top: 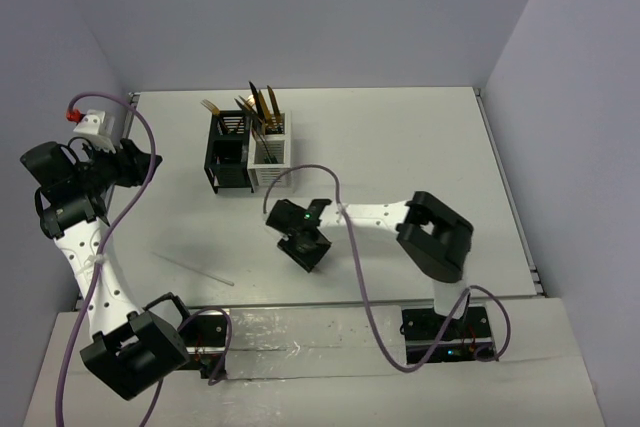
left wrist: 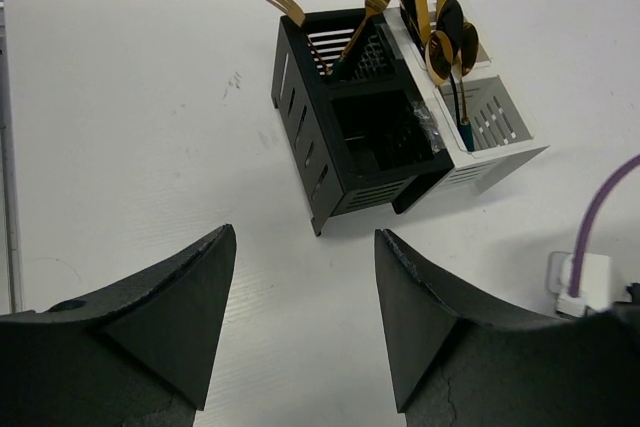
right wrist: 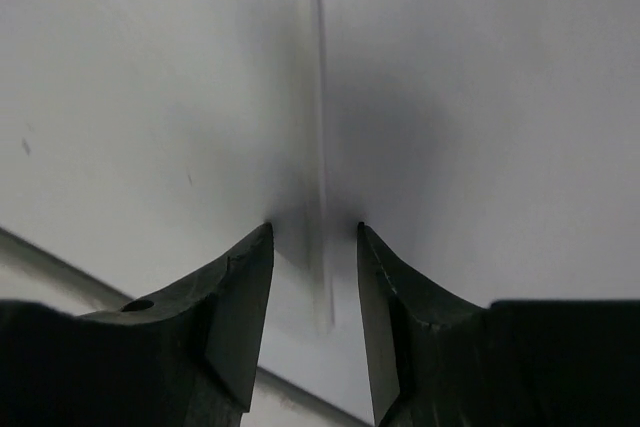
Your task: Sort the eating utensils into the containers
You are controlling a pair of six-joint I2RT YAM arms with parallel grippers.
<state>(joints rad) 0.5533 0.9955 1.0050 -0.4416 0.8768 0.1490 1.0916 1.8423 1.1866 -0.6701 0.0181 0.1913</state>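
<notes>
Toward the far left of the white table [top: 400, 137] stand the containers — a black caddy [top: 229, 151] and a white caddy [top: 271, 150] joined side by side, black on the left in the overhead view. All visible utensils stand upright inside them, long axes near vertical and leaning slightly, heads up: two gold forks [left wrist: 365, 9] in the black caddy's far compartment, and gold spoons [left wrist: 447, 39] in the white caddy's near part, with other gold-and-dark pieces [top: 262, 105] in its far part. Near the front edge, left of centre, a thin clear stick [top: 192, 267] lies flat, running diagonally, well apart from the caddies.

Left arm: folded back at the table's left edge, its gripper [left wrist: 305, 322] aimed at the caddies, fingers spread wide and holding nothing. Right arm: stretched leftward across the table's middle, its gripper [right wrist: 313, 312] pointed down just above the surface — fingers parted to a narrow gap, a blurred pale streak [right wrist: 318, 127] running between them.
</notes>
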